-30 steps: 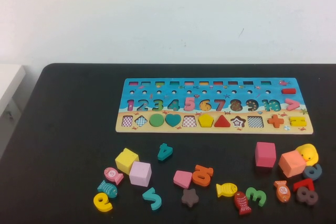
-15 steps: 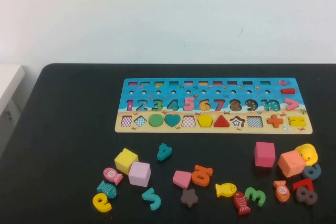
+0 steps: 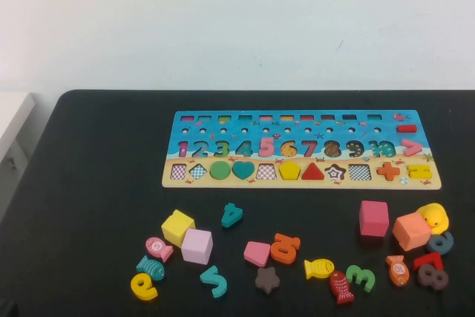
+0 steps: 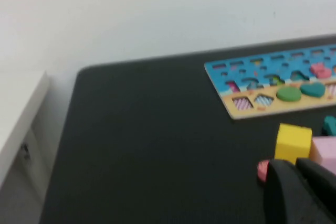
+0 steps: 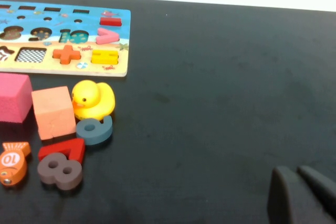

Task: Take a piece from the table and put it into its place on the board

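The yellow pentagon piece [image 3: 290, 171] lies flat in its cut-out in the shape row of the long sea-and-beach board [image 3: 304, 184], between a checkered slot and the red triangle. The board rests on the black table [image 3: 96, 183]. Only a bit of my left arm shows in the high view, at the bottom left corner. In the left wrist view my left gripper [image 4: 295, 163] is shut and empty, low over the table beside the yellow cube [image 4: 293, 141] and a pink fish [image 4: 262, 169]. In the right wrist view my right gripper [image 5: 295, 170] hangs shut and empty over bare table, well away from the board's end [image 5: 122, 35].
Loose pieces lie in front of the board: yellow cube [image 3: 178, 226], lilac cube [image 3: 197, 246], teal 4 [image 3: 231, 214], pink block [image 3: 257, 252], yellow fish [image 3: 320, 268], magenta cube [image 3: 373, 218], orange cube [image 3: 411, 231], yellow duck [image 3: 434, 217], several numbers. A white shelf [image 3: 11, 120] stands beside the table's left edge.
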